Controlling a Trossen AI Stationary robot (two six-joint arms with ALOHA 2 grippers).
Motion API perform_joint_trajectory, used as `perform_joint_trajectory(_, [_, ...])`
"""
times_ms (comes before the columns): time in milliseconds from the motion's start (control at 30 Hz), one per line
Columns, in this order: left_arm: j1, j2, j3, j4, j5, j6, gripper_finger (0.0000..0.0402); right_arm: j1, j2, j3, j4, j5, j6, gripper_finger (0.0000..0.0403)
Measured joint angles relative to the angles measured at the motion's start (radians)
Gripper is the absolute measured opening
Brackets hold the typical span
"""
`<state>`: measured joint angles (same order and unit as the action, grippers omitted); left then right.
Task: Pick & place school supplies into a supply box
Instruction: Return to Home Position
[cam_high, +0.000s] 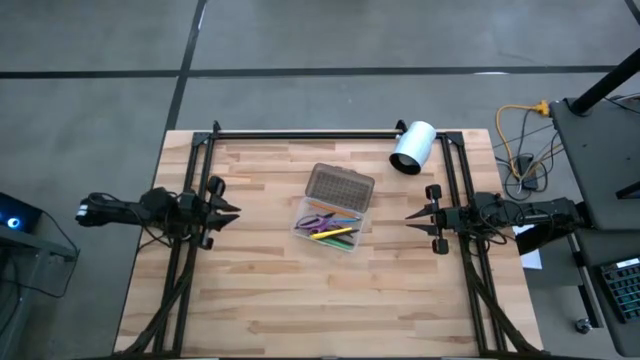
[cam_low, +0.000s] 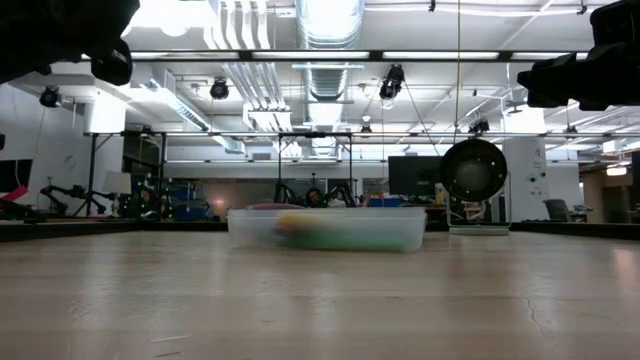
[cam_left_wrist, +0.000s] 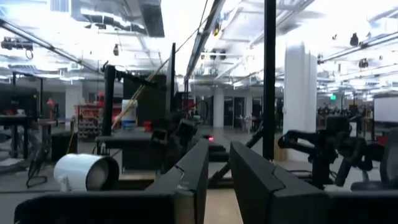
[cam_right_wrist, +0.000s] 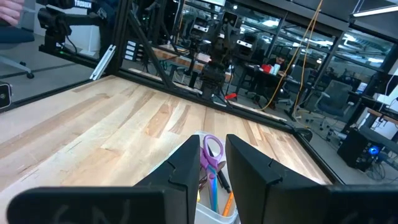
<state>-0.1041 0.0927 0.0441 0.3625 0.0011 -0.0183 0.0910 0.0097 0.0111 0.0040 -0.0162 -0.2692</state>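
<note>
The supply box (cam_high: 333, 228) sits open at the table's middle, its grey dotted lid (cam_high: 338, 185) folded back toward the far edge. Inside the clear case lie green, purple, orange and yellow pens and the purple-handled scissors (cam_right_wrist: 212, 151). In the low view the box (cam_low: 325, 228) rests flat on the wood. My left gripper (cam_high: 238, 210) hovers left of the box, fingers slightly open and pointing at it. My right gripper (cam_high: 407, 215) hovers right of the box, also slightly open, and points level toward the case (cam_right_wrist: 214, 214). Neither touches anything.
A white cylinder (cam_high: 412, 147) lies on its side near the far right corner, also seen in the left wrist view (cam_left_wrist: 84, 173). Black frame rails (cam_high: 300, 133) run along the far, left and right sides. Bare wood (cam_high: 320, 300) spreads from the box to the near edge.
</note>
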Motion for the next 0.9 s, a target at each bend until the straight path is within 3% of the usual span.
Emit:
perform_joint_trajectory(267, [0.0,-0.09,-0.01,-0.016,0.037,-0.01,0.0054,0.0,0.0,0.0,0.0,0.0,0.0,0.0068])
perform_joint_trajectory(733, [0.0,-0.079,-0.034,-0.03,0.052,0.017,0.0054,0.0,0.0,0.0,0.0,0.0,0.0,0.0068])
perform_joint_trajectory(900, [0.0,-0.08,-0.033,-0.127,0.052,0.046,0.0054,0.0,0.0,0.0,0.0,0.0,0.0,0.0068])
